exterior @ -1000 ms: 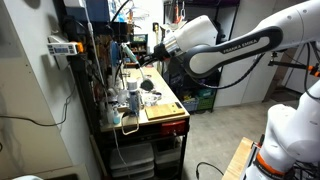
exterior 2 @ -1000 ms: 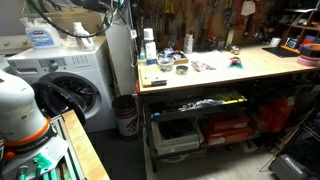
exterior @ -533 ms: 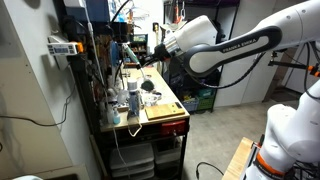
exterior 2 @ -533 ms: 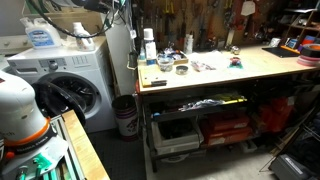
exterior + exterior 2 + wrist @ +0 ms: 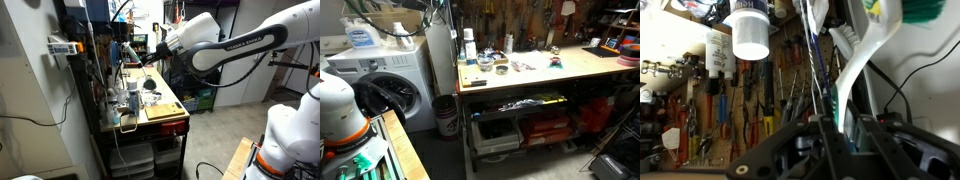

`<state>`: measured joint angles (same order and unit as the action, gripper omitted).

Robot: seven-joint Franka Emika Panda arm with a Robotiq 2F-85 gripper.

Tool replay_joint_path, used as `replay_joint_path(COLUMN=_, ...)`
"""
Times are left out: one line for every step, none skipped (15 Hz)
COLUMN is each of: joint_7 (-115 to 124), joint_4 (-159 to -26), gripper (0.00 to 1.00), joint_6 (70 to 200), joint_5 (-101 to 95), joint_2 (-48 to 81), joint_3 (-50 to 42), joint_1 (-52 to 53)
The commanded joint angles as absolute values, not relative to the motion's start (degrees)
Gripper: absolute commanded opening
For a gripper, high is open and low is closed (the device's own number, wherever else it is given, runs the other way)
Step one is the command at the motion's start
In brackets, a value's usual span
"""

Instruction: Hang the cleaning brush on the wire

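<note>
the cleaning brush point(image 5: 818, 90) shows a white and green handle, high over the back edge of the workbench point(image 5: 570, 65). its green bristles can be made out. the gripper point(image 5: 826, 128) has its jaws pressed close on the lower part of that handle and appears to pinch it.

the wrist view shows this grip, and with it the things at the workbench's back: a wall of hand tools point(image 5: 730, 110) and a blue-white bottle point(image 5: 748, 30).

in an exterior view the arm point(image 5: 235, 50) shows at full length. it reaches roughly level over the workbench, higher than the tan wooden board point(image 5: 160, 109) on the near end, and its black gripper points at the cluttered rear upright. the brush there is small but can be told from the gripper.

in an exterior view the workbench's long top carries bottles point(image 5: 468, 45) at the end next to a washing machine point(image 5: 390, 85).
</note>
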<state>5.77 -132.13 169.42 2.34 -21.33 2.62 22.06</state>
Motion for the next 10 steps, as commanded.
replay_joint_path(joint_7=3.43, joint_4=-133.14, gripper=0.04, joint_6=166.95, joint_5=4.33, joint_2=-22.5, joint_3=4.67, joint_1=19.52)
replay_joint_path(joint_7=3.19, joint_4=-133.07, gripper=0.04, joint_6=166.78, joint_5=4.58, joint_2=-22.37, joint_3=4.72, joint_1=19.36)
replay_joint_path(joint_7=3.09, joint_4=-133.04, gripper=0.04, joint_6=166.74, joint_5=4.73, joint_2=-22.3, joint_3=4.8, joint_1=19.17)
replay_joint_path(joint_7=3.0, joint_4=-133.01, gripper=0.04, joint_6=166.67, joint_5=4.79, joint_2=-22.21, joint_3=4.9, joint_1=18.97)
replay_joint_path(joint_7=2.82, joint_4=-132.98, gripper=0.04, joint_6=166.5, joint_5=4.81, joint_2=-22.17, joint_3=4.99, joint_1=18.78)
replay_joint_path(joint_7=2.75, joint_4=-133.0, gripper=0.04, joint_6=166.43, joint_5=4.78, joint_2=-22.1, joint_3=5.1, joint_1=18.54)
replay_joint_path(joint_7=3.0, joint_4=-133.01, gripper=0.33, joint_6=166.29, joint_5=4.44, joint_2=-22.04, joint_3=5.45, joint_1=17.96)
replay_joint_path(joint_7=3.14, joint_4=-133.06, gripper=0.43, joint_6=166.2, joint_5=4.32, joint_2=-22.06, joint_3=5.64, joint_1=17.63)
replay_joint_path(joint_7=3.01, joint_4=-133.14, gripper=0.49, joint_6=165.8, joint_5=4.48, joint_2=-22.16, joint_3=5.67, joint_1=17.6)
replay_joint_path(joint_7=3.03, joint_4=-133.17, gripper=0.58, joint_6=165.39, joint_5=4.44, joint_2=-22.25, joint_3=5.85, joint_1=17.34)
